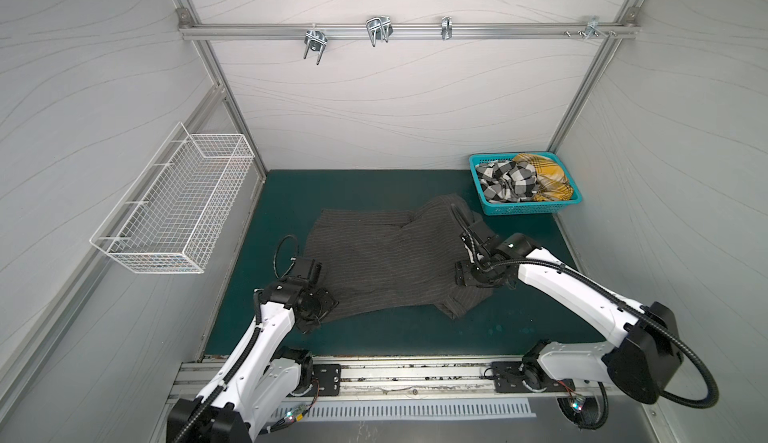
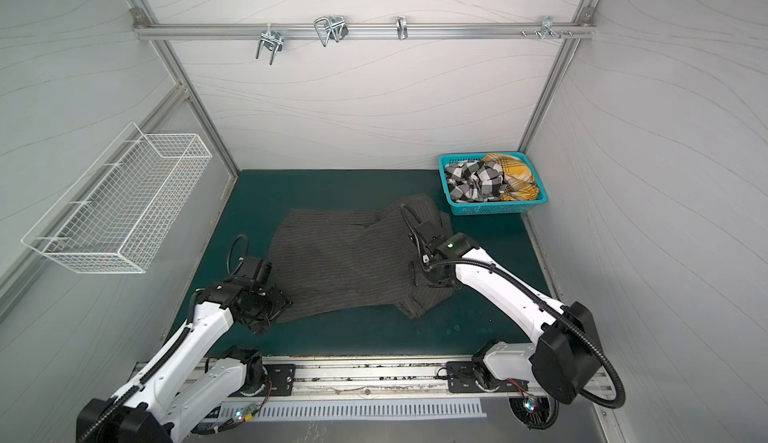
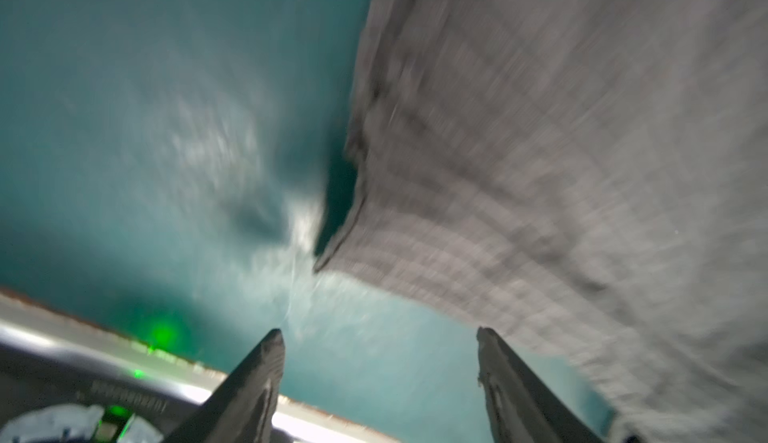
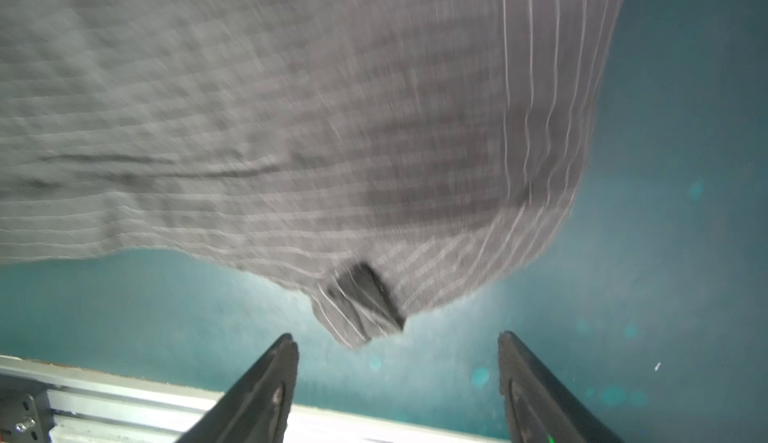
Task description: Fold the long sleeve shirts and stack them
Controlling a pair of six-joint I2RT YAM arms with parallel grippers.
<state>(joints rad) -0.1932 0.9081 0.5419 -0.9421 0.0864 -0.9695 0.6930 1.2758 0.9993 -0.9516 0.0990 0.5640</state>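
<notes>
The pinstripe shirt (image 1: 374, 254) in mid-frame was matt woven cloth, and its weave looked coarse in the wrist views. At the right, the check shirt (image 1: 505, 181) and plaid shirt (image 1: 548, 179) were soft, matt cloth. They lay in a basket (image 1: 528, 209) of smooth teal plastic lattice. The desk (image 1: 415, 328) had a matt dark-teal covering with pale scuff marks. At the left, the wire basket (image 1: 166, 208) was white-coated metal. The rail (image 1: 415, 29) at the top was brushed metal, and its hooks (image 1: 378, 31) were shiny.
</notes>
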